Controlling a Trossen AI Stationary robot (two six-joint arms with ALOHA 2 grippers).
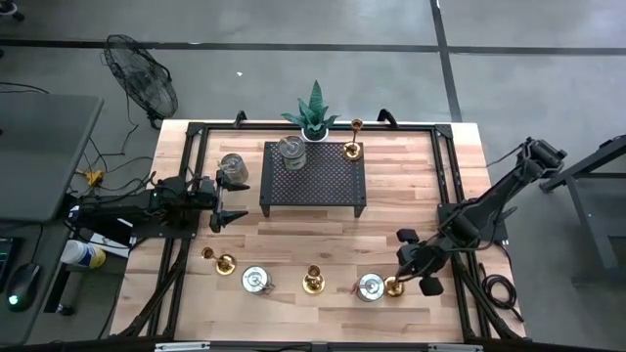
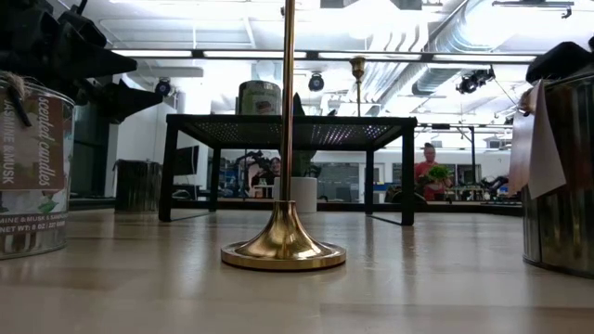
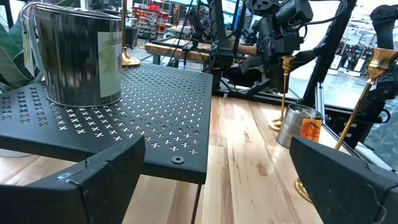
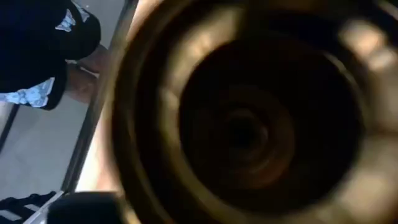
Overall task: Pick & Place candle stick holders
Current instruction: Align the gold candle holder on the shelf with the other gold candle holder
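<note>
At nine o'clock on the counter (image 1: 293, 235) the left gripper (image 1: 227, 200) waited with its jaws spread and nothing between them, a silvery holder (image 1: 233, 168) just beside it. Along the six o'clock edge, left to right, stood a brass holder (image 1: 224, 263), a silvery one (image 1: 255, 281), a brass one (image 1: 313, 282) and a second silvery one (image 1: 371, 286); on the black rack (image 1: 313, 176) at twelve o'clock sat a silvery tin (image 1: 291, 150) and a brass stick (image 1: 352, 150). At five o'clock the right gripper (image 1: 409, 262) was at a brass candlestick (image 1: 393, 286) touching that second silvery holder, so any sideways drag could knock the neighbour or tip the slim stem. Whether the jaws had clenched on it I could not tell. The right wrist view showed a brass cup (image 4: 249, 124) filling most of the lens, probably that candlestick's top; the left wrist view alone showed its stem (image 3: 285, 87) standing upright under the far arm.
</note>
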